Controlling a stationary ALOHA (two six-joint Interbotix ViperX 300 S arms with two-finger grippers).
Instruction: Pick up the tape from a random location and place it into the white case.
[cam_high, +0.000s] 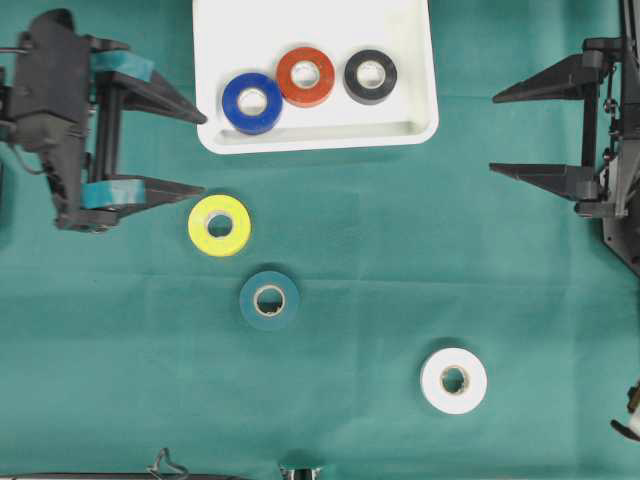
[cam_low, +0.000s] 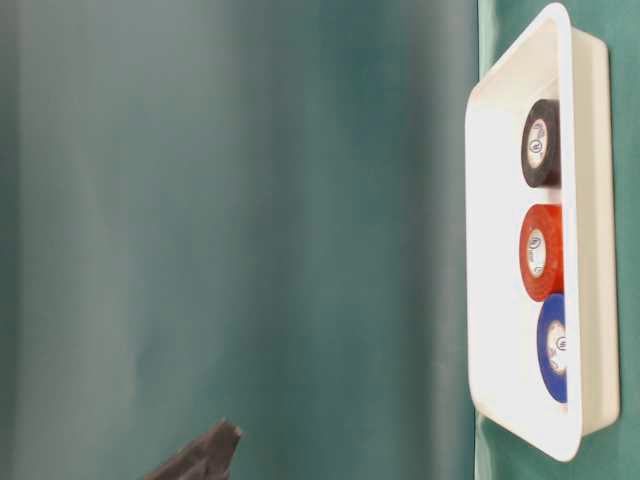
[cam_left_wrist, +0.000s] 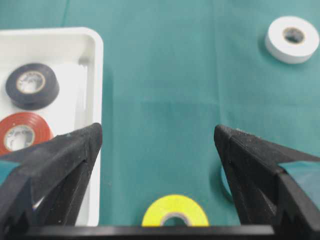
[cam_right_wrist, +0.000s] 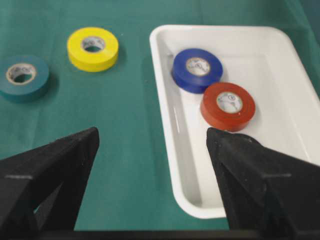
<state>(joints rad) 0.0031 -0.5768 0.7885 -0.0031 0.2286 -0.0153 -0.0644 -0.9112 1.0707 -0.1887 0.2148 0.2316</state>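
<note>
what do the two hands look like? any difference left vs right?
Both are black with long tapering wedge fingers. The left hand has teal tape bands wrapped at the finger bases and a black cable trailing off its body. The right hand shows bare black fingers, with no tape visible.

bright, even light from above, with short soft shadows hugging the tape rolls on the green cloth. the white case is near blown out and shows faint glare inside. wrist views blur the close black fingers. the table-level view is turned sideways, its left a hazy smear.
</note>
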